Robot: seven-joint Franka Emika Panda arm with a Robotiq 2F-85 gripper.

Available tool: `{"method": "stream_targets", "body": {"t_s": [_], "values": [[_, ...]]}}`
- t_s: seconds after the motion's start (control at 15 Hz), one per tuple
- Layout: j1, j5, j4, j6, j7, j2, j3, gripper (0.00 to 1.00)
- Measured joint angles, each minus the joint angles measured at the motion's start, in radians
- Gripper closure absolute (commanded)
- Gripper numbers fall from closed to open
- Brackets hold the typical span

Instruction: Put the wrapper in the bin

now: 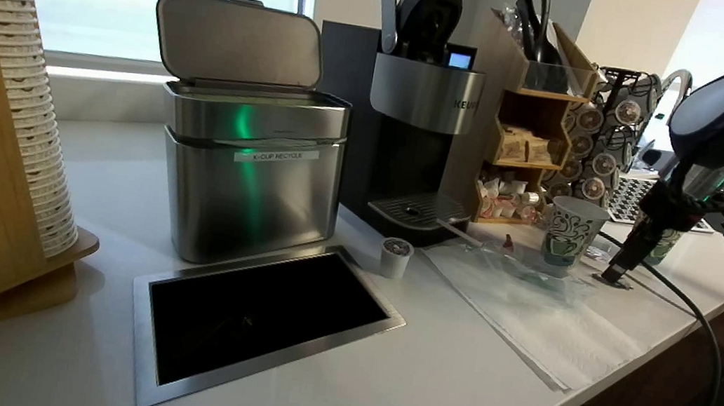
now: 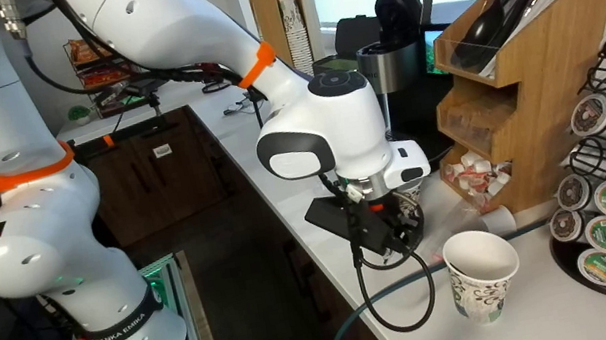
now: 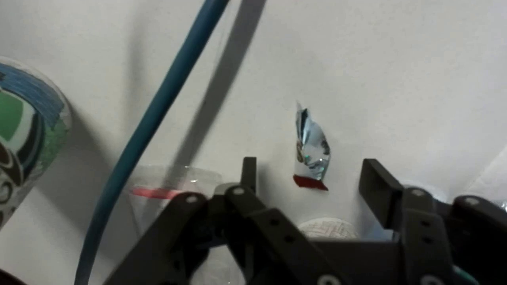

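A small crumpled silver wrapper with a red end (image 3: pixel 315 150) lies on the white counter in the wrist view. My gripper (image 3: pixel 311 174) is open around it, one finger on each side, with a gap to both. In an exterior view the gripper (image 1: pixel 614 275) points down close to the counter, and the wrapper cannot be made out there. A bin opening with a metal rim (image 1: pixel 273 357) is set into the counter. Behind it stands a steel bin labelled K-CUP RECYCLE (image 1: pixel 249 198), lid up. In an exterior view the arm hides the gripper's fingertips.
A paper cup (image 1: pixel 574 233) stands beside the gripper, another cup (image 2: pixel 481 279) beyond it. A blue cable (image 3: pixel 158 107) crosses the counter nearby. A white napkin (image 1: pixel 570 331), clear plastic and a coffee pod (image 1: pixel 395 259) lie toward the bin. A coffee machine (image 1: pixel 427 95) and wooden organizer (image 2: pixel 566 73) stand behind.
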Motion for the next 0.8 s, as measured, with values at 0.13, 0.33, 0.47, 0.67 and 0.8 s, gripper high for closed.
{"method": "stream_targets", "body": {"t_s": [0.13,0.33,0.47,0.67,0.8], "values": [[0.0,0.008,0.008,0.0,-0.002,0.013,0.0,0.78],[-0.001,0.019,0.019,0.001,-0.004,0.032,0.0,0.99],[-0.001,0.023,0.021,0.005,-0.007,0.035,0.0,1.0],[-0.001,0.02,0.02,0.006,-0.01,0.034,0.0,1.0],[-0.004,-0.025,0.01,0.006,-0.005,0.026,0.001,1.0]]}}
